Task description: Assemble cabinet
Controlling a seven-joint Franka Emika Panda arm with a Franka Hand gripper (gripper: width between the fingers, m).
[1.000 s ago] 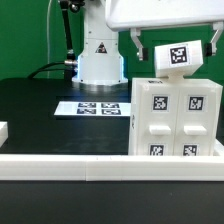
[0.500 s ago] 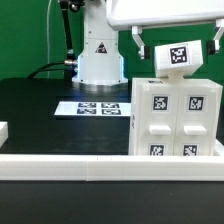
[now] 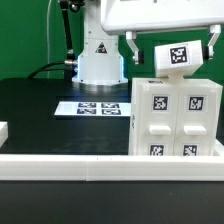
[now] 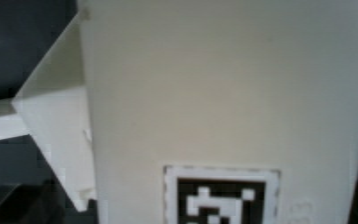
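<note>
The cabinet (image 3: 178, 118) is a large white box at the exterior view's right, with two tagged panels on its facing side. A smaller white tagged piece (image 3: 177, 57) rests tilted on its top. My gripper (image 3: 170, 42) hangs over that piece, open. Its finger at the exterior view's left stands clear of the piece and its finger at the view's right is close beside the piece's edge. The wrist view is filled by a white panel (image 4: 211, 90) with a tag (image 4: 220, 197). The fingers do not show clearly there.
The marker board (image 3: 92, 107) lies on the black table in front of the white robot base (image 3: 98, 60). A white rail (image 3: 60, 163) runs along the table's near edge. A small white part (image 3: 3, 130) sits at the exterior view's far left.
My gripper has shifted slightly toward the exterior view's left. The tagged piece on the cabinet top has stayed where it was.
</note>
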